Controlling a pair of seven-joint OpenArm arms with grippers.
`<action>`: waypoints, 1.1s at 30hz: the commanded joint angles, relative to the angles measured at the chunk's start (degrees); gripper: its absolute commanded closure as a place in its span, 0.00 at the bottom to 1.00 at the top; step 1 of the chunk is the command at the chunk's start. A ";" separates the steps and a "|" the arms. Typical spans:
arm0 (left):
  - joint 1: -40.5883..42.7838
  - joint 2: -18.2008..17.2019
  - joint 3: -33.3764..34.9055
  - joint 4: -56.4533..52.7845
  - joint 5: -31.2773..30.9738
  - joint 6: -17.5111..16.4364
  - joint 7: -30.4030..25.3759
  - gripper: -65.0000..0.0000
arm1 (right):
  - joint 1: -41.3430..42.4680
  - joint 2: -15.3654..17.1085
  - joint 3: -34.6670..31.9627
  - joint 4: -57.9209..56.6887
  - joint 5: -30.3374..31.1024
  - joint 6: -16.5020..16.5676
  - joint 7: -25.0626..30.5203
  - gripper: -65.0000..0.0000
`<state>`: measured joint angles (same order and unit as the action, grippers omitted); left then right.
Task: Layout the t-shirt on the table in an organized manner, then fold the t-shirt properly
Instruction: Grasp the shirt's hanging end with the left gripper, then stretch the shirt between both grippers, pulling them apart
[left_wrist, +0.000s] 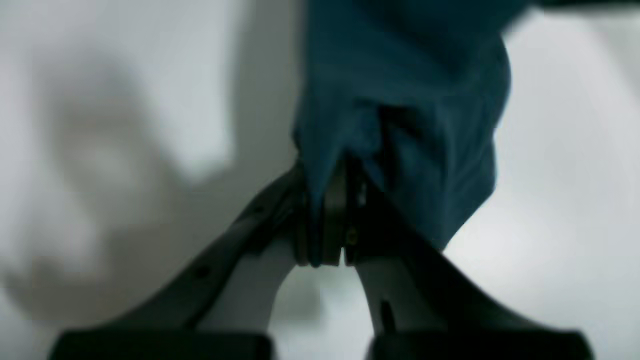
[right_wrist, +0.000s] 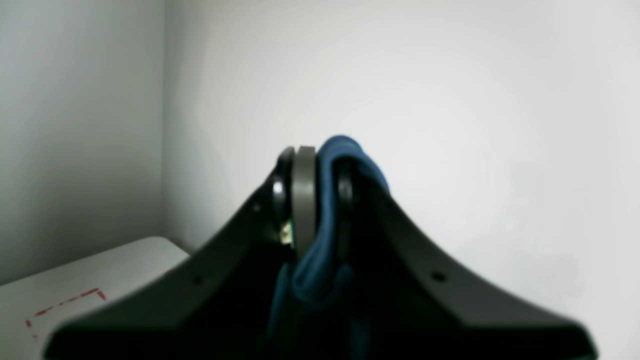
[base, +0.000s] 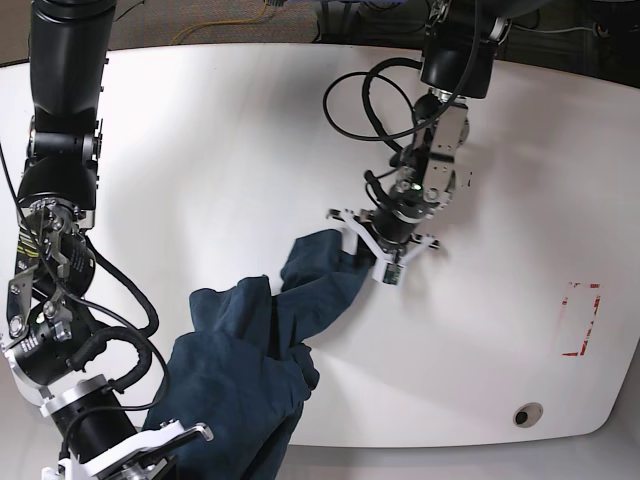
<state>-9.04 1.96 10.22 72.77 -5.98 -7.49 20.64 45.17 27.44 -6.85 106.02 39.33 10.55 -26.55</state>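
Left pincer (left_wrist: 332, 210) is clenched on a fold of the dark teal t-shirt (base: 250, 370) near the middle of the white worktop (base: 220, 170). Right pincer (right_wrist: 320, 200) grips another bunch of the same cloth, lifted at the near corner. Between them the shirt lies crumpled and stretched, partly resting on the worktop.

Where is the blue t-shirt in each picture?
Left wrist: t-shirt upper middle, pinched in the left gripper.
Right wrist: a fold at centre, clamped in the right gripper.
Base: stretched from bottom left up to the middle.
Shared landmark: the white table.
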 joint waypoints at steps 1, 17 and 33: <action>-1.73 -1.91 -2.35 5.69 -0.22 0.06 1.82 1.00 | 0.94 0.82 3.03 -0.39 0.10 -0.57 0.92 1.00; -4.98 -11.76 -15.62 32.33 -0.22 -6.45 17.20 1.00 | 5.69 0.73 12.87 -15.25 -0.43 3.65 -5.23 1.00; -23.62 -16.59 -27.40 37.34 -0.22 -14.98 31.27 1.00 | 16.33 2.49 12.61 -33.53 -0.43 6.73 -5.41 1.00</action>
<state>-28.84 -13.85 -16.91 108.90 -6.07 -22.31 52.71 57.67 29.19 5.54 72.77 38.17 17.17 -34.37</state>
